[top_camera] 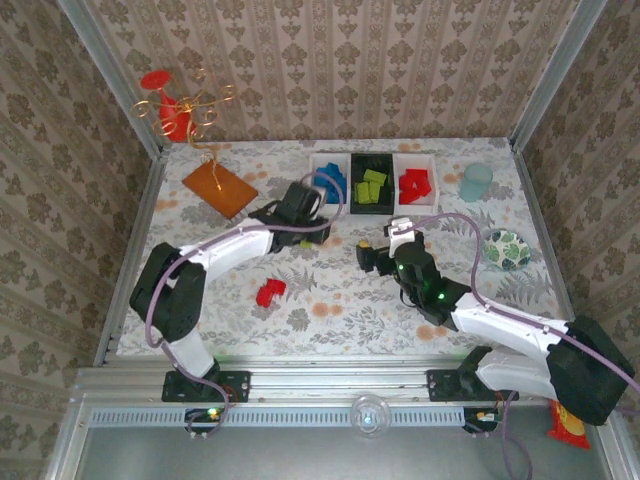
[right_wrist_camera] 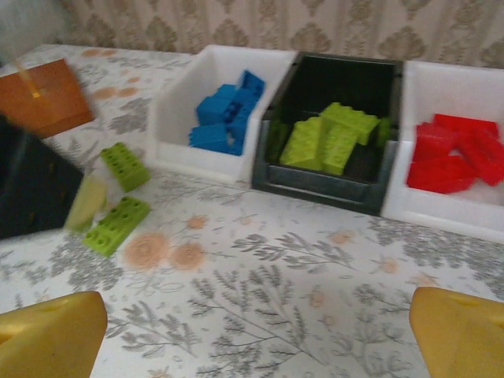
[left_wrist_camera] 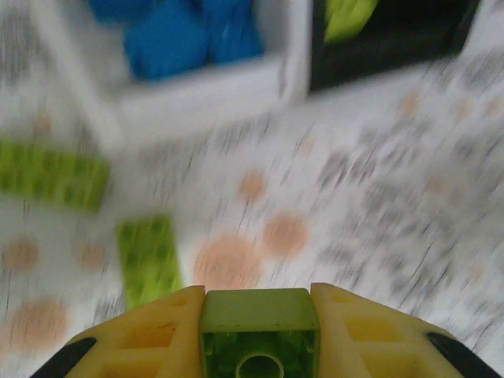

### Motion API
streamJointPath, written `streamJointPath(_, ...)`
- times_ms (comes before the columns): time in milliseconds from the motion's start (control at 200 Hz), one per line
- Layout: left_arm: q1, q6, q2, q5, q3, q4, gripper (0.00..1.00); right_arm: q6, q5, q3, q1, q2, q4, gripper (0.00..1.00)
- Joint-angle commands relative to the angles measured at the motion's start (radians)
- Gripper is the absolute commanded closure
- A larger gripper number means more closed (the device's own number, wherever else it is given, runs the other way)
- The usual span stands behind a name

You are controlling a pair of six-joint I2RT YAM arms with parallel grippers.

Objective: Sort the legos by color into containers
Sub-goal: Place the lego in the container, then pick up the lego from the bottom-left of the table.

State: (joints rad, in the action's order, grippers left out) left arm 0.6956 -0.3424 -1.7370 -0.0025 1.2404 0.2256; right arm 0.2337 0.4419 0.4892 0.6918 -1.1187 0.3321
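My left gripper [top_camera: 300,208] [left_wrist_camera: 258,335] is shut on a lime green lego [left_wrist_camera: 258,323], just in front of the left white container [top_camera: 329,157]. That container holds blue legos [right_wrist_camera: 228,118]. The black container [right_wrist_camera: 331,189] holds lime green ones [right_wrist_camera: 327,138], and the right white container [right_wrist_camera: 441,213] holds red ones [right_wrist_camera: 453,153]. Two loose green legos [right_wrist_camera: 124,165] [right_wrist_camera: 116,224] lie on the cloth beside the left gripper. Two red legos lie together nearer the front. My right gripper [top_camera: 385,250] [right_wrist_camera: 256,339] stands open over bare cloth, facing the containers.
A flat orange plate [top_camera: 219,188] lies at the back left, with a red and gold ornament [top_camera: 175,110] behind it. On the right stand a pale blue cup [top_camera: 476,182] and a leaf-patterned bowl [top_camera: 506,249]. Patterned walls close in three sides.
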Motion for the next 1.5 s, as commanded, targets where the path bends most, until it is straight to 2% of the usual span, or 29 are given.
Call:
streamJointPath(0,0.008,0.036,-0.102,0.025,0.141,-0.067,0.67,0.053,0.097,-0.024,-0.023,0.037,-0.031,0.0)
streamJointPath(295,0.006,0.031,-0.436,0.123,0.564,-0.058,0.65,0.066,0.006,-0.037,-0.061,0.037,-0.008,0.0)
streamJointPath(520,0.008,0.003,-0.643,0.18,0.84,0.018,0.62,0.062,0.052,-0.023,-0.067,0.022,-0.038,0.0)
streamJointPath(665,0.007,-0.01,-0.704,0.212,0.926,0.041,0.57,0.062,0.055,-0.024,-0.067,0.031,-0.041,0.0)
streamJointPath(830,0.003,0.004,-0.684,0.21,0.932,0.049,0.47,0.064,0.094,-0.021,-0.071,0.031,-0.053,0.0)
streamJointPath(1020,-0.004,0.013,-0.595,0.21,0.848,0.036,0.41,0.062,0.086,-0.023,-0.072,0.031,-0.051,0.0)
streamJointPath(1185,-0.011,0.012,-0.395,0.201,0.592,-0.035,0.37,0.055,0.038,-0.036,-0.074,0.04,-0.016,0.0)
streamJointPath(1255,-0.015,0.029,-0.272,0.169,0.434,-0.072,0.34,0.027,-0.054,-0.042,-0.077,0.034,0.025,0.0)
streamJointPath(1350,-0.029,0.054,-0.106,0.103,0.225,-0.086,0.32,-0.007,-0.24,-0.001,-0.075,-0.014,0.026,0.0)
streamJointPath(1495,-0.084,0.072,0.122,-0.007,-0.052,0.006,0.3,-0.041,-0.454,0.051,-0.054,-0.109,0.041,0.0)
